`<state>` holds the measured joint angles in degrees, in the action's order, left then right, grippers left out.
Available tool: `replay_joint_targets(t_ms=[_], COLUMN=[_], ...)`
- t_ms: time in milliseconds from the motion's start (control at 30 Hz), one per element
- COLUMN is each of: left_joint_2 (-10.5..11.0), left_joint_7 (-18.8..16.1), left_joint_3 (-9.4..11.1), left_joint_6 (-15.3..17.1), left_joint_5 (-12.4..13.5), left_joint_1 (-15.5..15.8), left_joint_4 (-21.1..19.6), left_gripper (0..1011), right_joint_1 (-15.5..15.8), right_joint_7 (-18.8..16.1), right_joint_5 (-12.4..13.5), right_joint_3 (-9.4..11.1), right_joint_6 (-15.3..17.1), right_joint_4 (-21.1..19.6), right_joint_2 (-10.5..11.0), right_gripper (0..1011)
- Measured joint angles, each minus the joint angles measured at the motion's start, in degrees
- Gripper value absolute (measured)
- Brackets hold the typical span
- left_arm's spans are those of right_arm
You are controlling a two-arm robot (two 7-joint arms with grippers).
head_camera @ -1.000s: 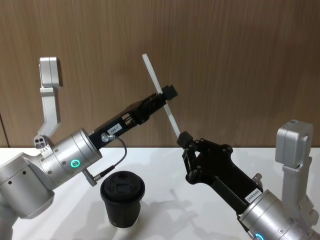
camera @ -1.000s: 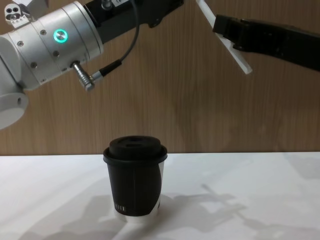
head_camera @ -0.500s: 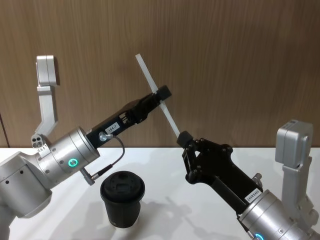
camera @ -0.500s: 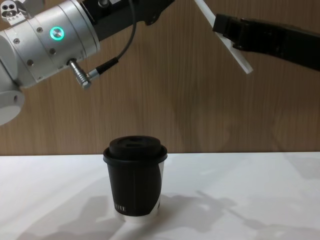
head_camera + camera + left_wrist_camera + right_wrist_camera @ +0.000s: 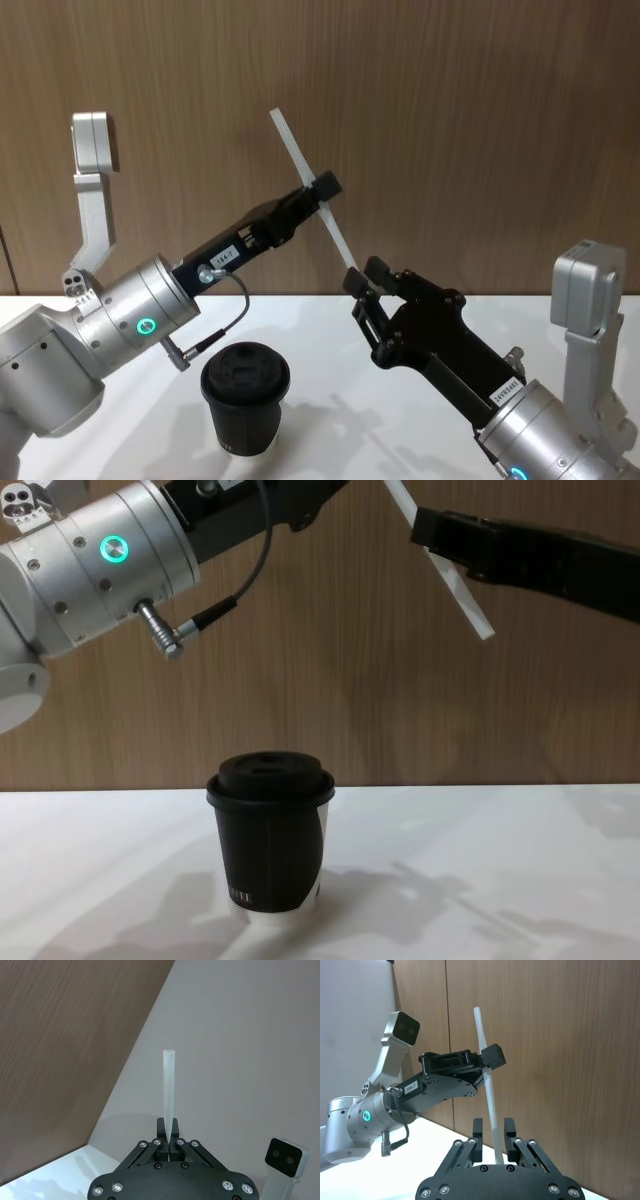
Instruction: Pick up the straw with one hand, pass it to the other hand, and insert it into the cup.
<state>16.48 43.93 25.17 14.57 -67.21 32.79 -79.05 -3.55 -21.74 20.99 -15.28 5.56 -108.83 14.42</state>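
A: Where is the straw?

B: The white straw [image 5: 303, 172] is up in the air in front of the wood-panelled wall [image 5: 480, 120], tilted, with its upper end leaning toward the robot's left. The left gripper [image 5: 322, 190] is clamped on it about halfway along.

A: And the right gripper?

B: The right gripper [image 5: 362, 275] sits at the straw's lower end with its fingers [image 5: 477, 1132] spread. The right wrist view shows the straw running down between the two fingers with a gap on each side. From the head view alone one cannot tell whether the tip touches a finger.

A: What does the chest view add?

B: It shows the black paper cup [image 5: 270, 850] from the side, upright on the white desk [image 5: 500, 880], with its domed lid [image 5: 270, 773] on. The cup is well below the straw and off to the robot's left of it. It also shows the green ring light [image 5: 113, 549] and the cable [image 5: 245, 585] on the left arm.

A: Anything cut off?

B: In the chest view the straw's upper part and the left gripper's fingertips run off the top edge. In the left wrist view the straw's lower half is hidden behind the gripper.
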Motion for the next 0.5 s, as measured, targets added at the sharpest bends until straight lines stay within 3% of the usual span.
replay_joint_targets(t_ms=[367,500], left_joint_2=[0.5,1.31], left_joint_7=[-0.64,-2.17], left_joint_3=[0.6,0.88], left_joint_6=[-0.69,-1.49], left_joint_5=[0.06,1.28], left_joint_1=[-0.14,-0.56], left_joint_4=[-0.43,-1.67], left_gripper=[8,7], right_joint_1=[0.0,0.0], right_joint_7=[0.0,0.0], right_joint_5=[0.0,0.0], right_joint_3=[-0.01,-0.01], right_joint_6=[-0.01,-0.01], right_joint_4=[-0.01,-0.02], right_joint_2=[0.0,0.0], right_gripper=[596,712])
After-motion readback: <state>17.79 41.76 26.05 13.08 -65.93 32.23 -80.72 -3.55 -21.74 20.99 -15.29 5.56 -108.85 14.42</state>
